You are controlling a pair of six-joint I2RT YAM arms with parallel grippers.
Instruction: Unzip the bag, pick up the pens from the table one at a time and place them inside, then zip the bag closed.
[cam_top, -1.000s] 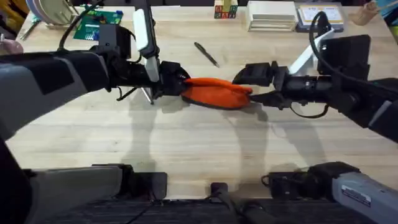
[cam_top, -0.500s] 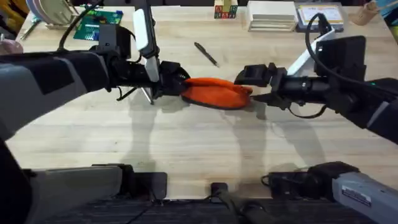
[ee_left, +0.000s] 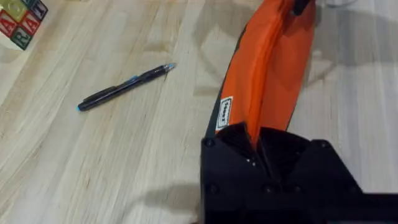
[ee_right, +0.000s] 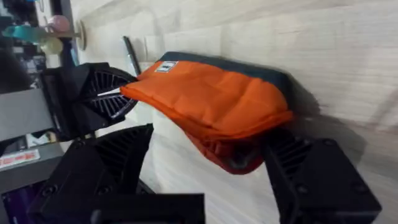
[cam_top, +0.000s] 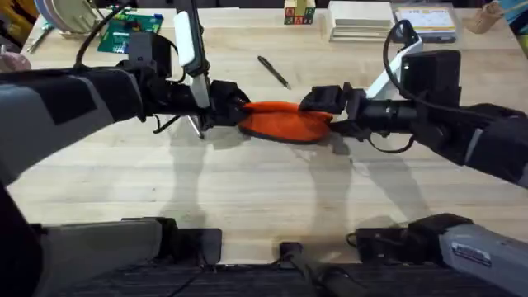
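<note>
At opposite ends of the orange bag (cam_top: 283, 121), left hand (cam_top: 235, 113) clamped, right hand (ee_right: 205, 165) apart astride it; no zipping is underway, one pen (cam_top: 273, 72) remains on the table (cam_top: 247, 190).

Right tool (cam_top: 334, 115): has slid leftward along the bag (cam_top: 285, 120), now over its right end, fingers either side.
Bag: right end looks more bunched.

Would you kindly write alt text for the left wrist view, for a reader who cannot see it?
The left gripper is shut on one end of the orange bag, which stretches away from it across the light wooden table. One dark pen lies on the table beside the bag, apart from it, with colourful lettered blocks beyond.
</note>
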